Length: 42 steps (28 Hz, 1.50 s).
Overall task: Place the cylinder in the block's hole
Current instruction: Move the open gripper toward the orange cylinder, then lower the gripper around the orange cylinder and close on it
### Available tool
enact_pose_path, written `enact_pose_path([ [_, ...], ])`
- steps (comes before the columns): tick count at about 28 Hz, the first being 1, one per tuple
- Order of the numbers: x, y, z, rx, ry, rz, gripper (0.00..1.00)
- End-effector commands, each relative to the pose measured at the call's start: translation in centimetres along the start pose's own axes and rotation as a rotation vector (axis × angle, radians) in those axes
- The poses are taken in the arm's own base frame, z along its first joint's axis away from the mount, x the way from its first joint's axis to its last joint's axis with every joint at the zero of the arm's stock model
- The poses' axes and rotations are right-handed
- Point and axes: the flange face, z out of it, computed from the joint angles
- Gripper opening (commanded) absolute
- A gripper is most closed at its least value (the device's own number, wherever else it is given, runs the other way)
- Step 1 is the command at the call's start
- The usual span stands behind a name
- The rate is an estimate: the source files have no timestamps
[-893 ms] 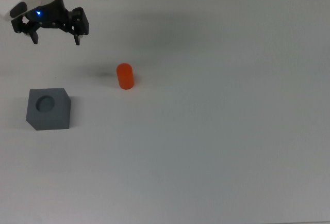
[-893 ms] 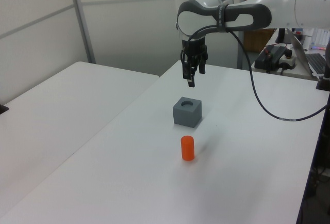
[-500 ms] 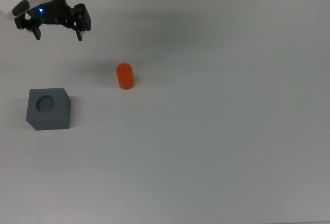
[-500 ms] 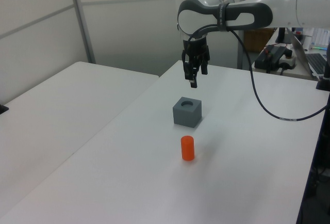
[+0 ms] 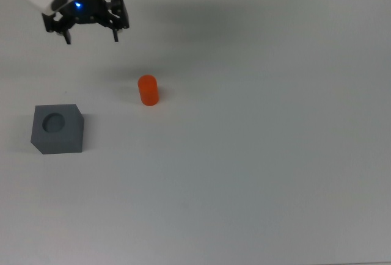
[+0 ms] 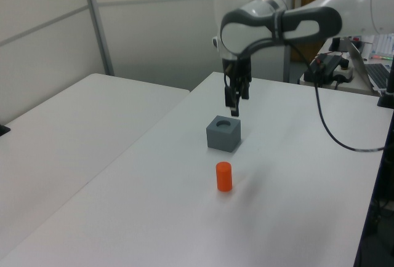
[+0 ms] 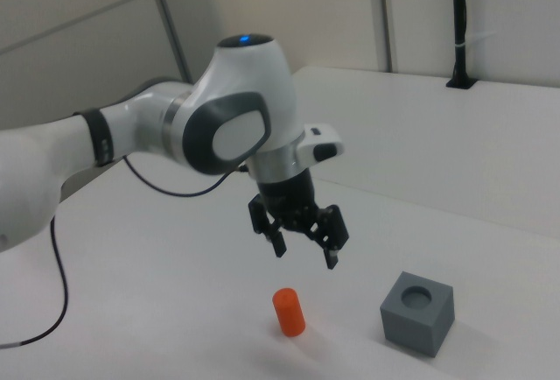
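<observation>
A broad, matte white worktop [image 5: 256, 155] fills nearly the whole top view, smooth and flat. Above it reaches the arm [image 7: 131, 135], glossy white rounded shells with dark grey joint bands, entering from the right view's left and from the left view's upper right; a black cable [image 6: 326, 125] loops down from it in the left view.

The block [image 5: 57, 129] is next in size: a matte grey cube with crisp edges, sitting on the worktop at the lower left of the top view and the lower right of the right view. In the centre of its top face is the hole [image 5: 55, 121], a round, darker grey recess.

The pincer [image 5: 91, 35], black and angular, hangs in the air in the upper left of the top view, with a small blue light glowing on the wrist above it. Its two fingers stand wide apart and hold nothing. It appears well clear of the worktop, though its height is hard to judge from above.

The cylinder [image 5: 148, 90] is smallest: smooth, bright orange-red, upright with a flat round top, standing apart from the block, left of centre in the top view.
</observation>
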Motion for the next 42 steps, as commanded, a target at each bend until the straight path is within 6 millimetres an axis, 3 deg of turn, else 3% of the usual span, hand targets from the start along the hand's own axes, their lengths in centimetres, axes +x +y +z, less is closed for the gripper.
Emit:
enact_pose_path([
  [1, -2.1, -2.9, 3.0, -0.002, 0.035, -0.076, 1.00],
  [11, 0.4, -7.8, 9.0, 0.019, -0.034, -0.172, 1.00],
  [19, 2.5, -8.6, 13.0, 0.010, -0.002, -0.188, 1.00],
  [26, 2.9, -9.4, 14.4, 0.005, -0.016, -0.211, 0.99],
  [27, 2.9, -9.5, 14.6, 0.005, -0.019, -0.215, 0.92],
  [28, 3.0, -9.6, 14.8, -0.002, -0.023, -0.224, 0.75],
  [30, 3.1, -9.9, 15.0, -0.002, -0.026, -0.228, 0.55],
  [34, 3.1, -10.3, 15.0, -0.002, -0.027, -0.233, 0.28],
  [40, 3.3, -10.2, 14.4, -0.004, -0.017, -0.232, 0.04],
  [42, 3.8, -10.0, 13.4, -0.007, -0.002, -0.228, 0.02],
])
